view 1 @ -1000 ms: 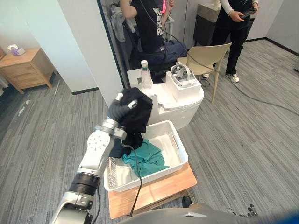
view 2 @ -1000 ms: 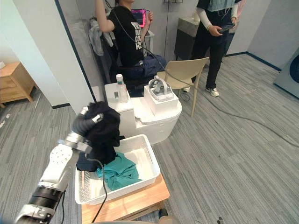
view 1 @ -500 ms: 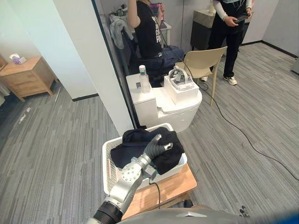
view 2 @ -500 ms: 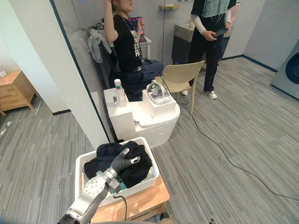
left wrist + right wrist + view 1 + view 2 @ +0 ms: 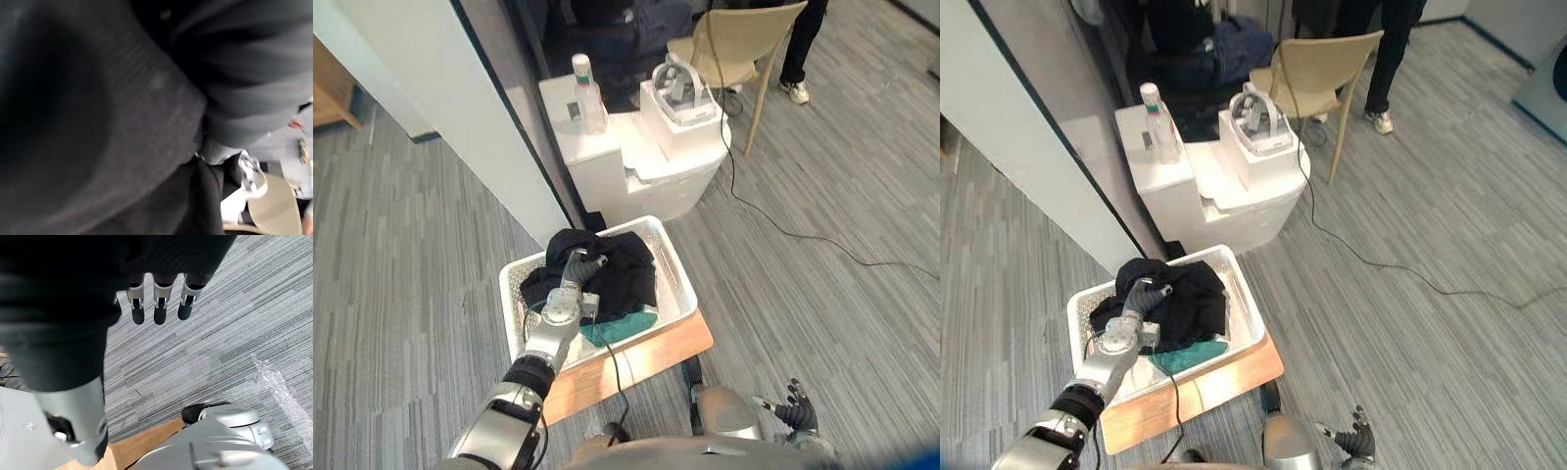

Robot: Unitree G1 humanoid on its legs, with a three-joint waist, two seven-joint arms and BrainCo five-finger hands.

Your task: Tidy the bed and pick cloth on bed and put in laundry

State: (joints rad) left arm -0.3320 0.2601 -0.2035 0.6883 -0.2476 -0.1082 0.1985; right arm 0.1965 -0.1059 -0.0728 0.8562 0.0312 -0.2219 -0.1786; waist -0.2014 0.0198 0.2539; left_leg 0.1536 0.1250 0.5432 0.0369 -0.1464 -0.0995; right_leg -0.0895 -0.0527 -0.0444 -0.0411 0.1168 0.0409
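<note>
A black cloth [image 5: 625,274] lies bunched in the white laundry basket [image 5: 678,281], on top of a teal cloth [image 5: 619,329]. My left hand [image 5: 576,273] rests on the left part of the black cloth inside the basket, fingers curled into the fabric. In the left wrist view the dark cloth [image 5: 122,122] sits right against the camera. My right hand [image 5: 156,297] hangs low at my side above the carpet, also seen in the left eye view [image 5: 792,404], its fingers straight and holding nothing.
The basket stands on a low wooden stand [image 5: 651,356]. Behind it is a white unit [image 5: 646,162] carrying a bottle [image 5: 586,82] and a white box with a headset [image 5: 680,96]. A beige chair [image 5: 744,39] and a person's shoe [image 5: 795,90] are beyond. A partition wall [image 5: 440,108] rises at left.
The left hand has brought the black cloth down from above the basket into it, covering most of the teal cloth. The camera has tipped downward.
</note>
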